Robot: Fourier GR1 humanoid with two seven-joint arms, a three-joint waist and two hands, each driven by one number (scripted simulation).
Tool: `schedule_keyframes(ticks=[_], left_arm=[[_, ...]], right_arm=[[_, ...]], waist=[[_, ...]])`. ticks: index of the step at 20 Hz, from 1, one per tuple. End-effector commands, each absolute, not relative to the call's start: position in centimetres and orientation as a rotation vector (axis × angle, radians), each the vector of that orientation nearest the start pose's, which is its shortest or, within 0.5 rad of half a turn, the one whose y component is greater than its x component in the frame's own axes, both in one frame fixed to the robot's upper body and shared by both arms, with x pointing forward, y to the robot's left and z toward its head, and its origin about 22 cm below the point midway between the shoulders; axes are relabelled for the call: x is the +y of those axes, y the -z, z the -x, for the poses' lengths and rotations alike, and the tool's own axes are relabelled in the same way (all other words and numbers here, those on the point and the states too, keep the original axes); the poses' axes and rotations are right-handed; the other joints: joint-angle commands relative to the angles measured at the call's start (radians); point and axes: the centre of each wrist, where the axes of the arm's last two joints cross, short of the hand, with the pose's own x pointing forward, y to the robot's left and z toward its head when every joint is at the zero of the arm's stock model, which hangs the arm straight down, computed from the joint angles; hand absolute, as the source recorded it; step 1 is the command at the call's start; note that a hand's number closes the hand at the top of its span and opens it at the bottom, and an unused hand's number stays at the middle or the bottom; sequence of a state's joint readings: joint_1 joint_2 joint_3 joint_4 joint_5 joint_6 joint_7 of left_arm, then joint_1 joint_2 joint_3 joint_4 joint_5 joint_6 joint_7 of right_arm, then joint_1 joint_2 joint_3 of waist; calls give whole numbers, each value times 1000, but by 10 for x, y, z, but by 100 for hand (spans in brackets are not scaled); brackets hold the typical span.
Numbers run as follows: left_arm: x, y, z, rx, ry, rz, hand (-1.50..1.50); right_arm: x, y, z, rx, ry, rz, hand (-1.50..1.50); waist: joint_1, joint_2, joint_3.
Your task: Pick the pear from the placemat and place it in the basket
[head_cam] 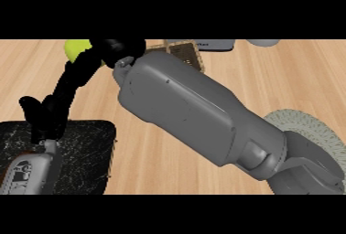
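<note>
- Right hand (pixel 125 46), upper left, had its fingers curled round the pear (pixel 76 48).
- Left hand (pixel 54 114) rested open over the placemat (pixel 91 155), lower left.

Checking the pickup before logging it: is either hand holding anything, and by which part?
The right hand appears curled on the pear, covering its side at the view's right; the exact contact is hidden.

Even, bright light on the counter (pixel 297 77), soft sheen on the right forearm (pixel 189 114)
</note>
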State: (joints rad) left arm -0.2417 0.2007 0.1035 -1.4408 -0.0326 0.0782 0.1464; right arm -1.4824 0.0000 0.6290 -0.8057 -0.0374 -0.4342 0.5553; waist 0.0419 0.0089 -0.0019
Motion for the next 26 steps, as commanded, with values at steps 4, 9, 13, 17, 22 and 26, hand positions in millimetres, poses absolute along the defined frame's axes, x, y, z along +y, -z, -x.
schedule_keyframes(ticks=[4,9,13,17,22,26], left_arm=[[278,-47,-304,-1527,37,-255,0],[288,-54,-300,-1526,50,-286,0],[281,-51,-297,-1533,47,-266,0],[279,-59,-303,-1531,58,-266,0],[289,-43,-300,-1513,68,-248,0],[277,-56,-297,-1549,71,-256,0]], right_arm=[[46,-232,-396,-1707,-772,266,150],[32,-220,-409,-1695,-729,197,150],[36,-242,-407,-1957,-1240,739,150],[39,-240,-411,-2044,-1310,889,150],[45,-232,-417,-2054,-1280,898,150],[38,-232,-425,-2004,-1260,957,150]], waist=[[-13,1,1],[-11,-1,1],[-8,-5,-2],[-7,0,0],[2,6,0],[21,7,0]])
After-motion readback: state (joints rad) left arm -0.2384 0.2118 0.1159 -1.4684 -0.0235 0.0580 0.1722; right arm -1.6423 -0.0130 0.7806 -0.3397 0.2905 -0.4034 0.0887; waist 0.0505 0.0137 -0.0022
